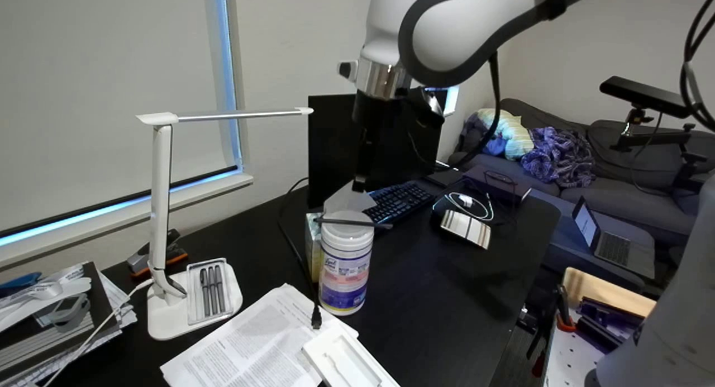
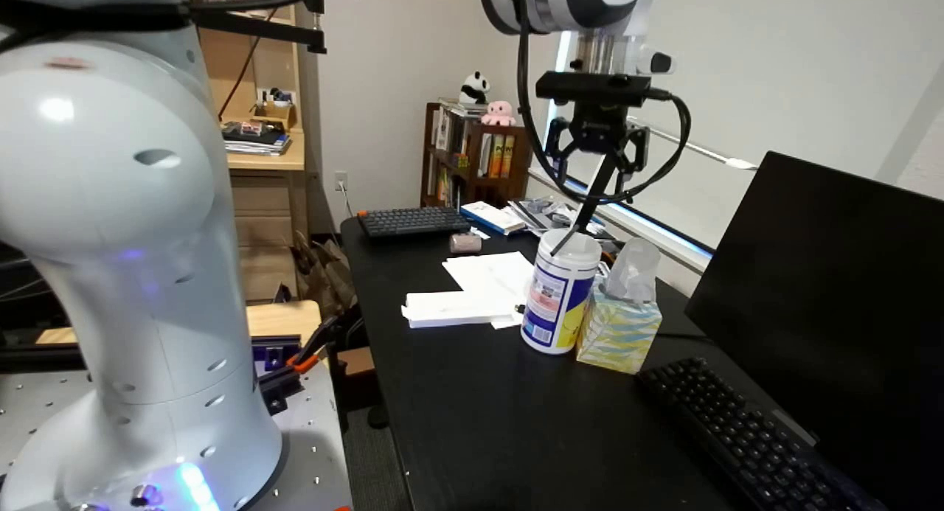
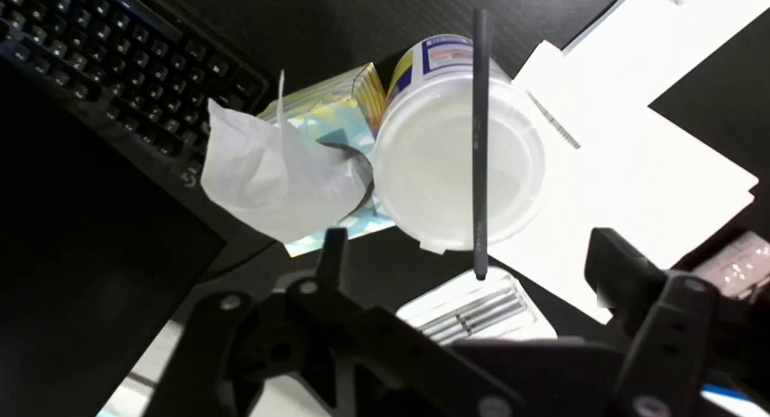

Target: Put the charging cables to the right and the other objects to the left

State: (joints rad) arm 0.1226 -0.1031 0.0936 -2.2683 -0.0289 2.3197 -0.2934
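Two dark fingers (image 3: 334, 257) of the robot's black mechanical pincer (image 3: 470, 231) stand wide apart in the wrist view, above a tall white cylindrical wipes canister (image 1: 346, 264) with a purple-and-yellow label (image 1: 343, 281). A slim black pen-like stick (image 3: 480, 134) lies across the canister's pale round lid (image 3: 430, 167). Just beside the canister sits a cardboard tissue box (image 2: 618, 334) patterned in pale blue, yellow and white, a white tissue (image 2: 636, 268) poking up from its top.

Farther along the black wood-grained tabletop (image 1: 430, 303), near a black keyboard (image 1: 399, 202), an exterior view shows a loose coil of thin white charging cable (image 1: 466, 200); what is directly under it is too dark to make out. Just beside the coil, on the side nearer this camera, is a flat, shiny silver-grey rectangle (image 1: 466, 229), striped with reflections. A black flat-screen monitor (image 2: 826, 312) stands behind the keyboard. Across the canister from the cable, white printed papers (image 1: 246, 337) lie partly under a shallow white box (image 1: 346, 358), near a white desk lamp (image 1: 160, 202) whose base (image 1: 167, 325) holds a row of three dark pens (image 1: 212, 291).
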